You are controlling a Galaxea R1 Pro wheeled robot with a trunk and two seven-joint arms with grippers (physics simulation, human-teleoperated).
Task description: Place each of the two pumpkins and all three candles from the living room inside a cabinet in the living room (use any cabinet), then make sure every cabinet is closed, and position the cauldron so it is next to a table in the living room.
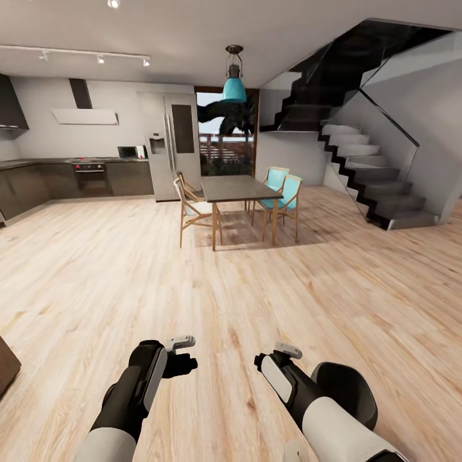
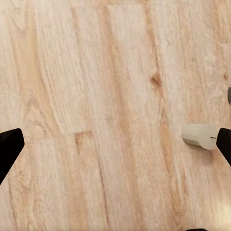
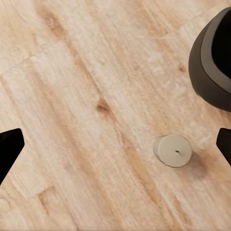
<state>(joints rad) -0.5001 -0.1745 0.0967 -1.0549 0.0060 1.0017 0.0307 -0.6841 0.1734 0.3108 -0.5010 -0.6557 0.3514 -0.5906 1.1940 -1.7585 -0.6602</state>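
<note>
In the head view, a dark-brown corner (image 1: 8, 372) is poking in at the far left edge, low down; too little of it is showing to tell what it belongs to. Beyond it the dark grey kitchen units (image 1: 77, 179) are running along the back wall, then a tall pale fridge (image 1: 170, 144). At centre a dining table (image 1: 239, 189) with a dark top and wooden legs is standing under one teal pendant lamp (image 1: 234, 86), with four chairs around it: two wooden ones on its left and two with teal backs on its right. A black-and-pale staircase (image 1: 366, 167) is climbing at the right.

Low in that view the left gripper (image 1: 181, 354) is hanging over bare wooden floor (image 1: 128, 276). The left wrist view is showing what the head view is not: its two dark fingertips are standing wide apart with nothing between them, and one candle (image 2: 199, 136) is standing upright on the planks, near the one fingertip.

The right gripper (image 1: 277, 358) is hanging just to the right of the left one. The cauldron (image 1: 346, 388), black and wide-mouthed, is sitting on the floor beside the right forearm. The right wrist view is adding one stubby candle (image 3: 173, 150) standing upright on the floor, close to the cauldron's rim but apart from it. The right fingertips too are spread wide, gripping nothing.

Whether the two wrist views are showing the same candle, I cannot tell.
</note>
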